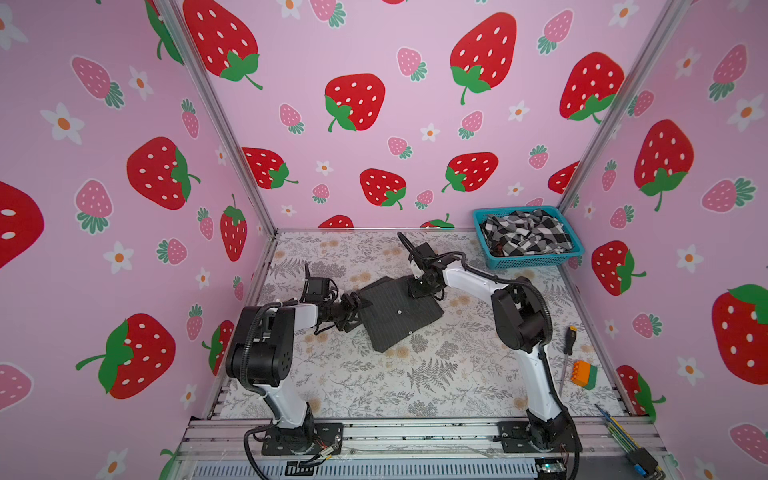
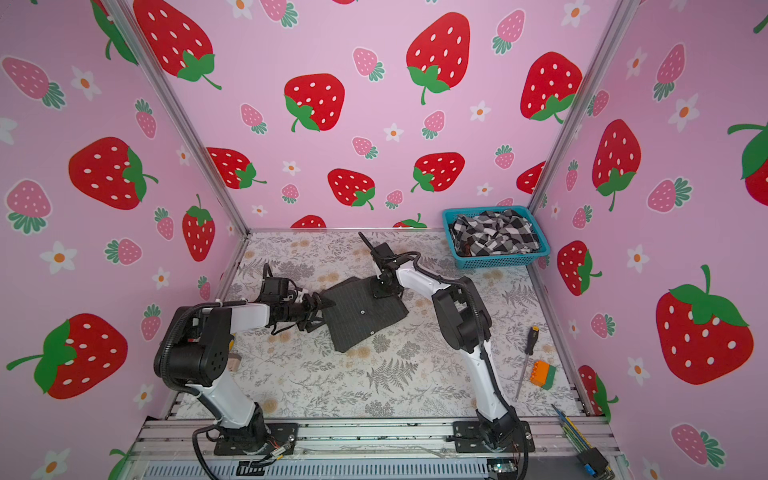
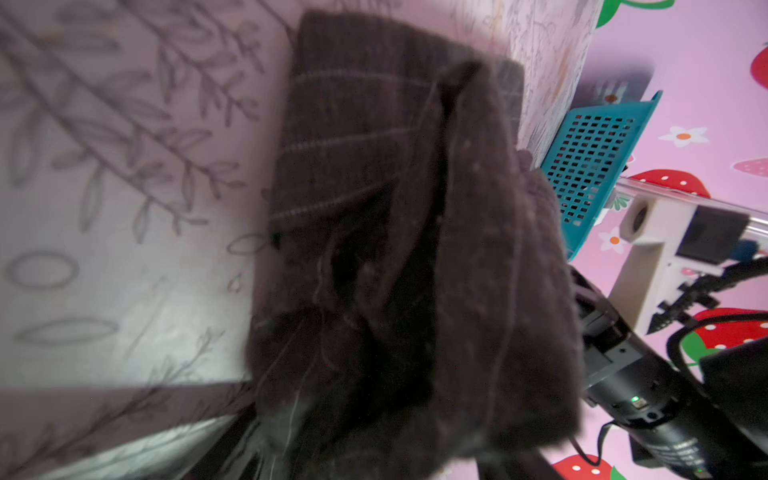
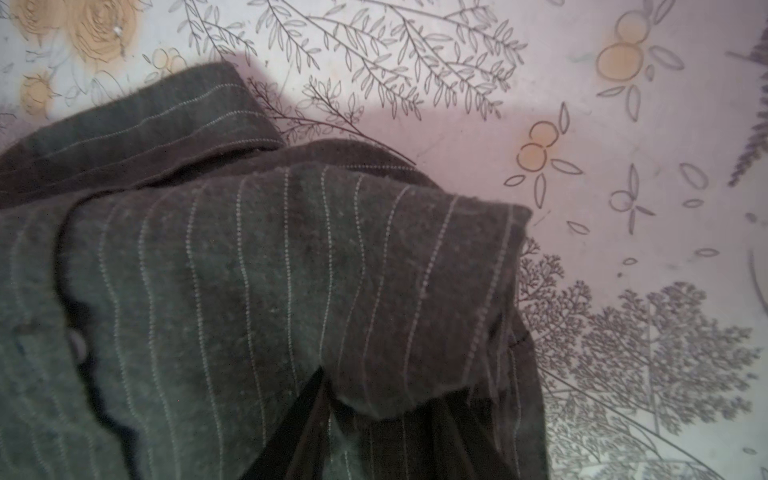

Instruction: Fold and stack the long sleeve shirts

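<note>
A dark pinstriped long sleeve shirt (image 1: 397, 316) (image 2: 361, 316) lies folded into a rough square on the middle of the table. My left gripper (image 1: 353, 311) (image 2: 316, 309) sits at its left edge. In the left wrist view bunched, blurred cloth (image 3: 395, 208) covers the jaws. My right gripper (image 1: 419, 287) (image 2: 382, 286) is at the shirt's far right corner, part open around a folded flap of the pinstriped cloth (image 4: 270, 270) that bulges between its dark fingers (image 4: 305, 415). A black-and-white checked shirt (image 1: 525, 237) (image 2: 494, 235) lies crumpled in the basket.
The teal basket (image 1: 536, 262) (image 2: 498, 262) (image 3: 590, 166) stands in the back right corner. A screwdriver (image 1: 566, 349) and an orange-and-green block (image 1: 584, 374) lie near the right edge. Pink strawberry walls close in three sides.
</note>
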You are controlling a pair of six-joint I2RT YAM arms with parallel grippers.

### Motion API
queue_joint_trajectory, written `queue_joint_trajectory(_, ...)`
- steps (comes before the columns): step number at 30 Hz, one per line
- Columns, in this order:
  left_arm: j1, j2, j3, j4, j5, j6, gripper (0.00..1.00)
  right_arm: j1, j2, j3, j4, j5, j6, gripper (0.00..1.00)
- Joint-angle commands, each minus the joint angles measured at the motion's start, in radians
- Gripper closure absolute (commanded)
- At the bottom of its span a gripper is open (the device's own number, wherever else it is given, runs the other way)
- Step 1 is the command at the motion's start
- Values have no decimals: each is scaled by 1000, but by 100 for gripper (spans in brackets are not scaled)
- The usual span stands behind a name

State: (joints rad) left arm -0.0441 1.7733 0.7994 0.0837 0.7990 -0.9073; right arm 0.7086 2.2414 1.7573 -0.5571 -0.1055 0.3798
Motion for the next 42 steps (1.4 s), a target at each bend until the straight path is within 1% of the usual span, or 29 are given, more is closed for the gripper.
queue_joint_trajectory(1, 1, 92, 14, -23, -101, -5, 28, 3, 6, -41, -19, -18, 20, 58)
queue_joint_trajectory(3, 3, 123, 25, -6, -98, -16, 30, 3, 2, -56, -10, -27, 26, 58)
queue_joint_trajectory(6, 3, 172, 41, 19, -90, -33, 35, 3, 1, -63, -6, -31, 29, 58)
queue_joint_trajectory(8, 3, 205, 50, 44, -76, -50, 41, 3, -2, -64, -3, -34, 32, 58)
queue_joint_trajectory(11, 13, 231, 57, 75, -59, -68, 56, 3, -7, -65, -4, -31, 36, 58)
queue_joint_trajectory(14, 23, 217, 54, 78, -53, -61, 60, 3, -12, -67, -5, -32, 37, 58)
queue_joint_trajectory(17, 27, 217, 80, 41, -48, -32, 71, 3, -18, -60, -4, -33, 41, 58)
queue_joint_trajectory(19, 27, 222, 95, 22, -42, -21, 83, 2, -35, -46, -13, -22, 45, 59)
queue_joint_trajectory(20, 27, 219, 100, 8, -43, -17, 88, 0, -52, -44, -14, -13, 49, 59)
queue_joint_trajectory(21, 26, 214, 109, -16, -45, -10, 96, -1, -73, -38, -12, -1, 56, 59)
queue_joint_trajectory(22, 25, 204, 118, -45, -51, 2, 100, 0, -99, -32, -14, 12, 62, 59)
queue_joint_trajectory(26, 25, 148, 155, -204, -93, 82, 100, -1, -196, -12, -33, 57, 74, 53)
queue_joint_trajectory(29, 24, 112, 187, -321, -104, 142, 100, 1, -263, -33, -35, 68, 83, 51)
queue_joint_trajectory(34, 29, 4, 241, -506, -140, 220, 100, 5, -385, -129, -33, 71, 98, 51)
queue_joint_trajectory(38, 50, -108, 288, -623, -162, 240, 100, 4, -463, -239, -19, 83, 111, 50)
queue_joint_trajectory(39, 58, -140, 303, -644, -162, 241, 100, 5, -474, -273, 1, 75, 121, 50)
queue_joint_trajectory(42, 70, -203, 363, -696, -170, 244, 100, 26, -481, -396, 101, -31, 181, 52)
